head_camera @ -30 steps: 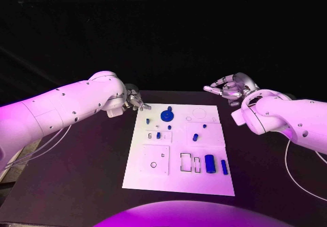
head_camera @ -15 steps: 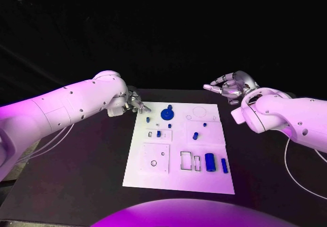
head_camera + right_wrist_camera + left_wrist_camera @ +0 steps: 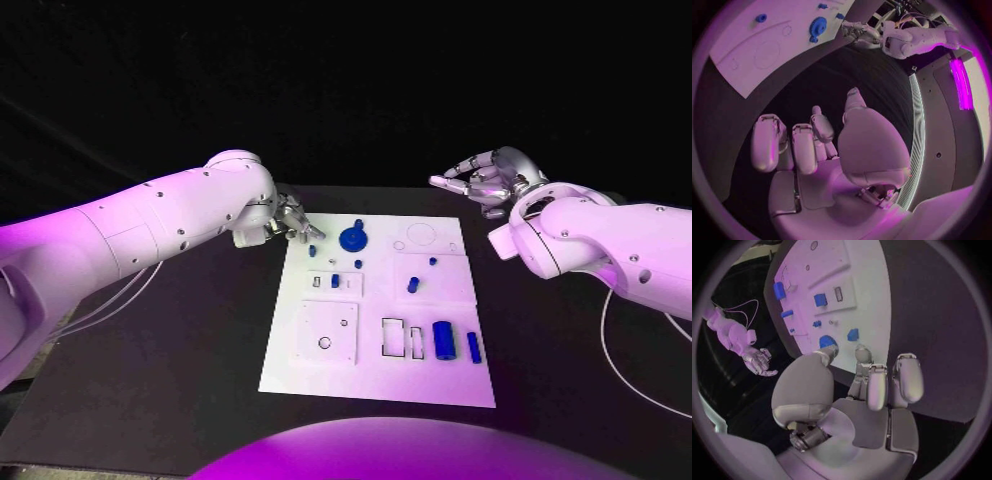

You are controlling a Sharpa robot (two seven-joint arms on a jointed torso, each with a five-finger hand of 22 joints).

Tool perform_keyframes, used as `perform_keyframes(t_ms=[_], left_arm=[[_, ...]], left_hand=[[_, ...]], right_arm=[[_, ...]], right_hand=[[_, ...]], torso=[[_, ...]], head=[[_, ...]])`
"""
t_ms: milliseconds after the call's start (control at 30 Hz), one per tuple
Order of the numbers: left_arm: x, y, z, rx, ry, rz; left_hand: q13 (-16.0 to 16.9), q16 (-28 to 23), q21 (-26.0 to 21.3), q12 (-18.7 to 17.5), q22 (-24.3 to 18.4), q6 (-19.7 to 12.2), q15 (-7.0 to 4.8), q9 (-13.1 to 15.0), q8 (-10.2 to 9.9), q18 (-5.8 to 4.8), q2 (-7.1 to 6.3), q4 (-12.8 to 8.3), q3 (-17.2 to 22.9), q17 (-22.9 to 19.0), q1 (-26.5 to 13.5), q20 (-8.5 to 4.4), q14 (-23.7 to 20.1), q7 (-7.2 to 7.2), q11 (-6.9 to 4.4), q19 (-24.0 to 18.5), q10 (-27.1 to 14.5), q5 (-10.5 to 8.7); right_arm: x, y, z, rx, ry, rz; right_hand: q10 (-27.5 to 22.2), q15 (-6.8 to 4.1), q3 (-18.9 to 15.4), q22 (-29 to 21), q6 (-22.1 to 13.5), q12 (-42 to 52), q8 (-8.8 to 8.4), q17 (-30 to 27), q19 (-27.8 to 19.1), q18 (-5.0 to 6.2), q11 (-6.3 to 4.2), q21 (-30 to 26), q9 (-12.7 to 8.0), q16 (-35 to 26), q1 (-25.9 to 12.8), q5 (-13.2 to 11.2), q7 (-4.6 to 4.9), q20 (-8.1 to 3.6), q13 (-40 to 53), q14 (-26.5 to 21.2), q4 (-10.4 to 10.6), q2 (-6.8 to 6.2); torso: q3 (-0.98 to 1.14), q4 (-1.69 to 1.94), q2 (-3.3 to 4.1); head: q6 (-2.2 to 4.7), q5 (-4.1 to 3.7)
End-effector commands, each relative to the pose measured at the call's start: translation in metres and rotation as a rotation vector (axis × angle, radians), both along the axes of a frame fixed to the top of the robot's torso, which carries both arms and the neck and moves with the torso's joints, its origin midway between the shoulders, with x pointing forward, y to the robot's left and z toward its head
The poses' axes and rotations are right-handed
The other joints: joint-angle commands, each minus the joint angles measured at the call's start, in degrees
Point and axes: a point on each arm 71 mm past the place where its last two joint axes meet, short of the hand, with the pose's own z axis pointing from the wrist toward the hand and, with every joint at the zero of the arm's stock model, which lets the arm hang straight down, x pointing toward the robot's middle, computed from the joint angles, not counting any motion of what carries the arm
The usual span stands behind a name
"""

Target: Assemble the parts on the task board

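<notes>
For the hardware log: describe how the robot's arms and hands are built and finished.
Both arms are smooth, rounded white shells dotted with small dark screw holes, with thin pale cables hanging below them. The left hand and right hand are silver metal with many segmented fingers; the wrist views show rounded, padded fingertips and a broad thumb.

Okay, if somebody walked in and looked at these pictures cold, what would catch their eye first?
Most likely the long white rectangular task board in the middle of the black table, dotted with small blue parts, the biggest a thick blue cylinder near its near right corner. Next, the two silver robot hands at the board's far end: the left robot hand at the board's far left corner, the right robot hand raised off its far right corner, holding nothing.
</notes>
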Motion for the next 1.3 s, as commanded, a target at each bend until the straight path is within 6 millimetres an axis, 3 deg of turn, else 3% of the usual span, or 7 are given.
perform_keyframes(t_ms=[33, 400, 1300], left_arm=[[-0.0019, -0.0046, -0.0019, -0.015, 0.031, -0.03], [-0.0032, -0.0062, -0.0073, -0.003, 0.053, -0.042], [-0.0032, -0.0068, -0.0113, -0.001, 0.056, -0.035]], left_hand=[[0.0, -0.2, 0.0, 0.1, 0.1, 0.4, 0.26, -0.1, -0.3, -0.16, 0.2, -0.1, -0.3, 9.2, 0.0, 0.16, 3.9, -0.02, -0.08, 0.0, -0.2, -0.16], [-0.2, -0.2, 0.0, 0.0, 0.1, 0.6, 0.22, -0.3, -0.4, -0.14, 0.43, -0.2, -0.3, 9.1, 1.0, 0.13, 3.9, -0.06, -0.13, -0.1, -0.3, -0.07], [-0.5, -0.2, 0.1, 0.0, 0.3, 1.1, 0.09, -0.9, -0.8, -0.16, 2.79, -0.5, 0.7, 9.0, 6.7, 0.04, 3.8, -0.22, -0.3, -0.1, -0.6, 0.25]], right_arm=[[-0.0002, 0.0017, 0.0002, -0.001, -0.004, 0.016], [-0.0001, 0.0019, 0.0001, -0.001, -0.003, 0.017], [0.0, 0.0028, -0.0001, -0.001, -0.001, 0.019]], right_hand=[[-0.5, -0.08, 0.1, 6.6, -0.3, -0.3, 0.24, 0.0, -0.2, 0.31, 0.03, -0.3, -0.1, -0.1, -0.1, 0.2, 0.05, -0.06, 0.0, 2.3, -0.2, 0.55], [-0.5, -0.09, 0.1, 6.5, -0.3, -0.3, 0.27, -0.1, -0.3, 0.33, 0.03, -0.4, -0.1, -0.2, -0.1, 0.2, 0.05, -0.06, 0.0, 2.3, -0.2, 0.69], [-0.4, -0.09, 0.2, 6.6, -0.3, -0.3, 0.35, -0.1, -0.2, 0.31, 0.02, -0.4, -0.1, -0.2, 0.0, 0.2, 0.04, -0.06, 0.0, 2.3, -0.2, 0.97]], torso=[[0.02, -0.01, -0.08], [0.07, 0.05, -0.13], [0.06, 0.03, -0.13]], head=[[-0.09, -0.07], [-0.21, -0.14], [-0.4, -0.16]])
